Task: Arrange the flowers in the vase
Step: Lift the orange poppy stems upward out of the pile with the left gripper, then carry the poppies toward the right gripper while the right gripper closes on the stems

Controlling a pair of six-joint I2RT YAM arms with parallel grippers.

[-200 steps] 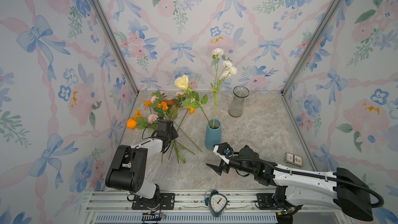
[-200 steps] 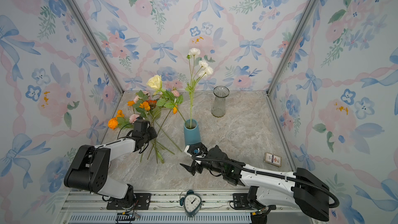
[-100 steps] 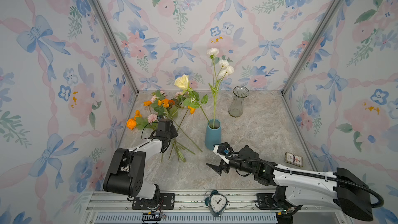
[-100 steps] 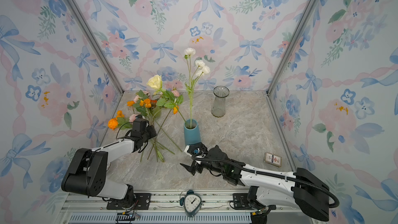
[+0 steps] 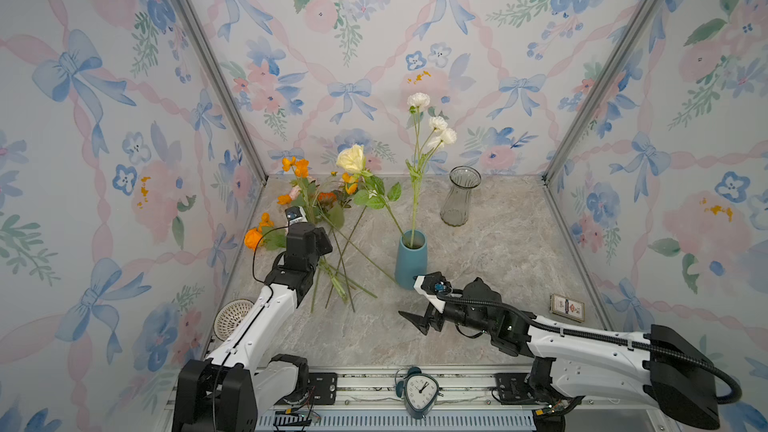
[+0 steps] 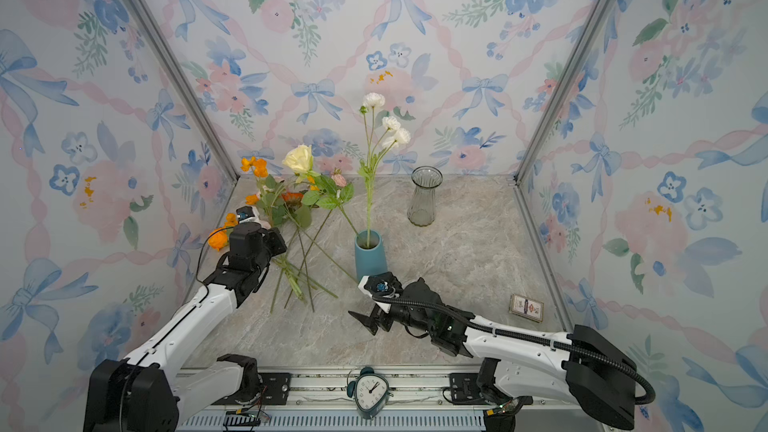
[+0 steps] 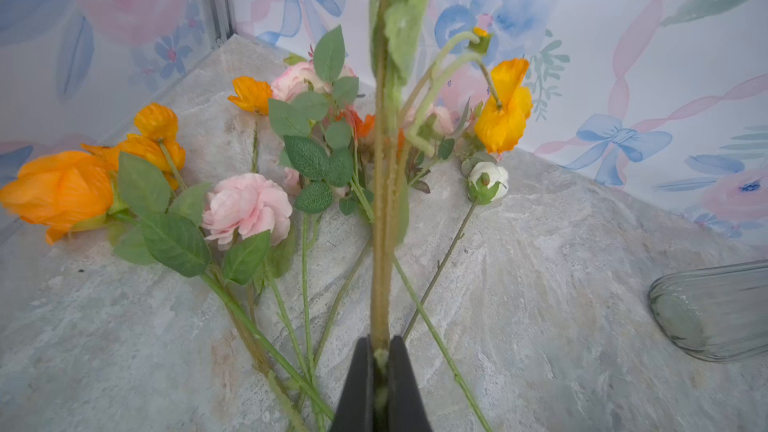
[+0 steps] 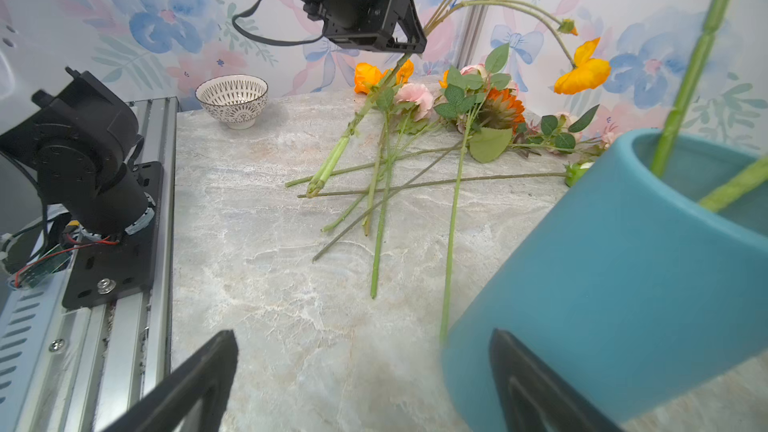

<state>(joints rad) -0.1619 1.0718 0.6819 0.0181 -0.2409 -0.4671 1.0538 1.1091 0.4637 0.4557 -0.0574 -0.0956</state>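
The left fingers [image 7: 360, 384] are clamped on the fuzzy green stem [image 7: 384, 209] of an orange poppy [image 7: 505, 110], which is held slanted above the other flowers [image 5: 328, 218] spread over the far left part of the counter [image 5: 498, 251]. A blue vase [image 5: 411, 261] is set near the middle, with white flowers [image 5: 432, 124] and a cream rose [image 5: 351, 158] standing in it. The right fingers [image 8: 199, 376] are spread wide apart just beside the vase's near side. A clear glass vase [image 5: 459, 197] is seen farther right.

Marble tabletop [image 5: 498, 251] — flowers [image 5: 332, 218] strewn left, blue vase [image 5: 410, 259] centre, glass vase [image 5: 459, 197] behind — patterned bowl [image 5: 232, 317], card box [image 5: 567, 307].
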